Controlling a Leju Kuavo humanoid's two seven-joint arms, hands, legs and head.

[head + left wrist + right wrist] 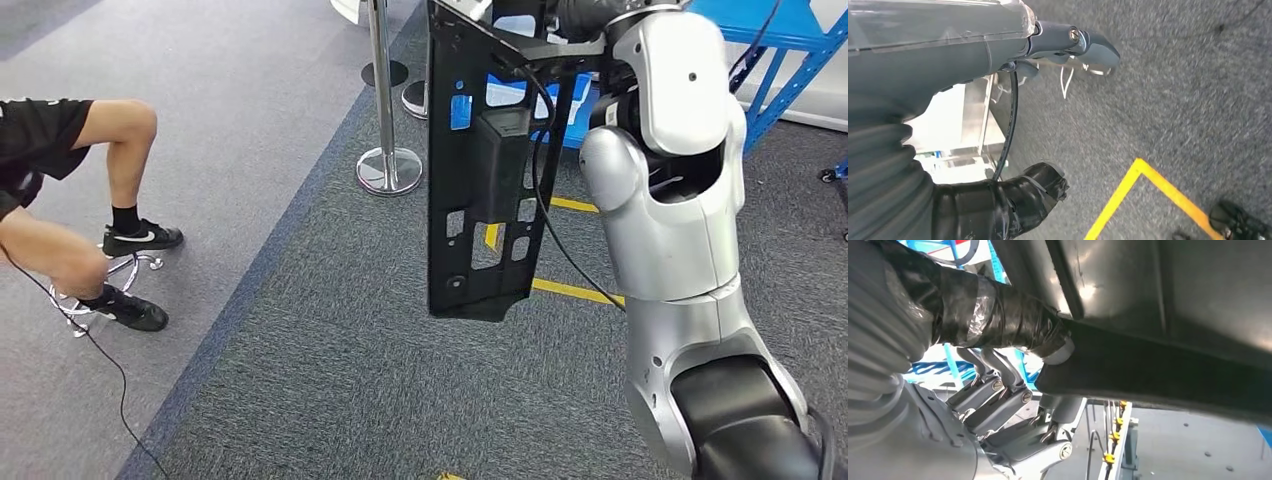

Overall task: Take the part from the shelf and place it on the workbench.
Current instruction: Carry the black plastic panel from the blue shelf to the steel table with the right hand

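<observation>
The part (485, 170) is a long black plastic panel with several cut-outs, hanging upright above the grey carpet in the head view. My right hand (592, 18) grips its upper edge, with the silver right arm raised beside it. In the right wrist view the tape-wrapped thumb (998, 315) presses on the panel (1168, 305) and the fingers (1003, 405) curl under its edge. My left hand (948, 65) hangs over the carpet, with its fingers (1088, 45) and taped thumb (1038, 192) apart and nothing between them.
A person sits on a stool at the left, their black shoes (140, 240) on the floor and a cable (110, 360) trailing past. A chrome stanchion (389, 168) stands ahead. A blue shelf frame (790, 60) is at the upper right. Yellow tape (575, 290) marks the carpet.
</observation>
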